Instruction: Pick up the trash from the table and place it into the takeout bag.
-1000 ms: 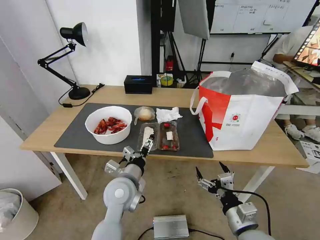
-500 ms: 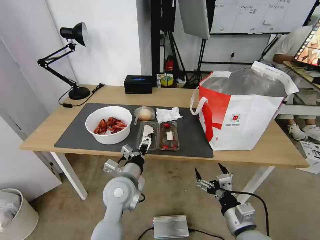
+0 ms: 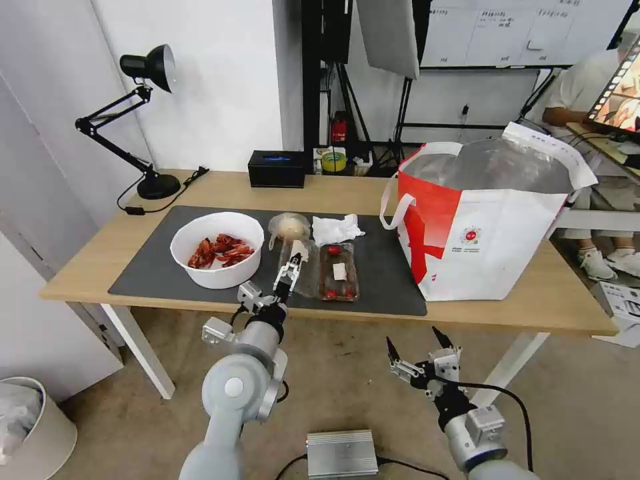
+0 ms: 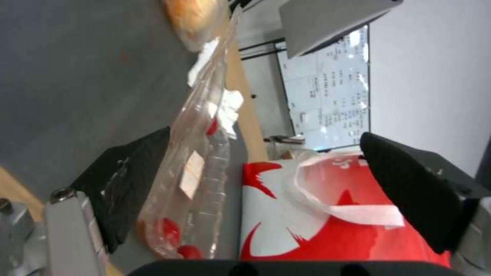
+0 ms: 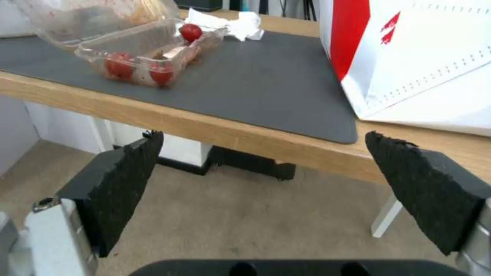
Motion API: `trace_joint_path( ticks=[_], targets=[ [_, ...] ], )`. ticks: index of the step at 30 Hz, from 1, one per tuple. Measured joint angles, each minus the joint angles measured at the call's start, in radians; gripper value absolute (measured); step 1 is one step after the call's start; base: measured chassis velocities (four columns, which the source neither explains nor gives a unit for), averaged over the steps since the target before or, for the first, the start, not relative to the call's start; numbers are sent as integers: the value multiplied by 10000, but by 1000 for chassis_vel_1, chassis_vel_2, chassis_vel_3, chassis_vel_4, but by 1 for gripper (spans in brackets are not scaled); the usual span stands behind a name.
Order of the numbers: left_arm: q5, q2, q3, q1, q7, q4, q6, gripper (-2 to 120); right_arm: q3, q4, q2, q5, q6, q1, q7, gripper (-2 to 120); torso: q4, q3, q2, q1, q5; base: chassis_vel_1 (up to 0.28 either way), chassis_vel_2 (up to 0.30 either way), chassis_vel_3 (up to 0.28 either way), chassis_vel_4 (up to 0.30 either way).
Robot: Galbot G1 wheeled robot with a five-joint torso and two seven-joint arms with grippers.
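On the table (image 3: 333,190), the dark mat (image 3: 390,280) holds a white bowl of red shells (image 3: 217,250), a bagged bun (image 3: 289,227), a crumpled tissue (image 3: 337,229) and a clear hinged box (image 3: 337,273). My left gripper (image 3: 291,267) is open at the box's left half. That lid (image 4: 199,172) stands tilted up, leaning against one finger (image 4: 128,184). The takeout bag (image 3: 493,227) stands open at the right. My right gripper (image 3: 413,337) hangs open below the table's front edge, with nothing between its fingers.
A black desk lamp (image 3: 150,100) and a black tissue box (image 3: 276,169) stand along the table's back. A grey metal box (image 3: 342,453) lies on the floor between my arms, and a round bin (image 3: 27,427) stands at the far left.
My left gripper has pushed forward and up, and the box's lid has risen from flat to tilted. The right arm has sunk slightly.
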Motion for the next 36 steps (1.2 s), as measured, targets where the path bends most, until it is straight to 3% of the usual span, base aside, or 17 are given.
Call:
trace_joint_path(
  ticks=[21,36],
  targets=[
    [-97,49,372,-159,235,-120,5,100,194,424,90,12,36,-263,-33,100,0,0,0,0,0,0,0,0,0],
    [144,101,1172,-305,388,110,151,100,409,758,217,-8,61,-559,-39,100,-1,0,0,1,0,0,0,0,0]
  ],
)
